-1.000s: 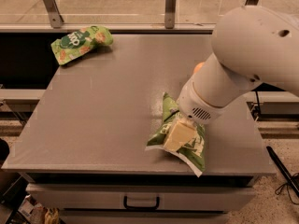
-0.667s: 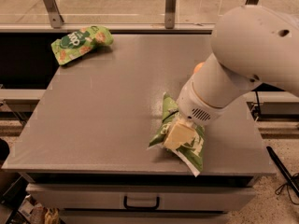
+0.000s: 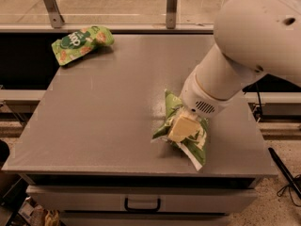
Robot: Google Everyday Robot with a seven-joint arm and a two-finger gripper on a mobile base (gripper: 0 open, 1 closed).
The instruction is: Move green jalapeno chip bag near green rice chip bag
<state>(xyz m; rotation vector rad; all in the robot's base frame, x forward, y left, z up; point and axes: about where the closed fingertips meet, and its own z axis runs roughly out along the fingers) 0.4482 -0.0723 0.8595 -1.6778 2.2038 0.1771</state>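
The green jalapeno chip bag [image 3: 197,142] is olive-green with white edges. It lies crumpled on the grey table [image 3: 108,112], near the front right. My gripper [image 3: 180,128] comes down on it from the white arm at the upper right. Its cream fingers [image 3: 176,131] are pressed into the middle of the bag and closed on its bunched foil. The green rice chip bag [image 3: 81,42], bright lime-green with a dark round logo, lies at the table's far left corner, well apart from the gripper.
A rail with three metal posts [image 3: 171,6] runs along the table's far edge. A drawer with a black handle [image 3: 142,205] sits under the front edge. Black cables [image 3: 282,168] lie on the floor at the right.
The gripper and the olive bag have shifted very slightly up and to the right. The bag looks a little more bunched. The lime-green bag has not moved.
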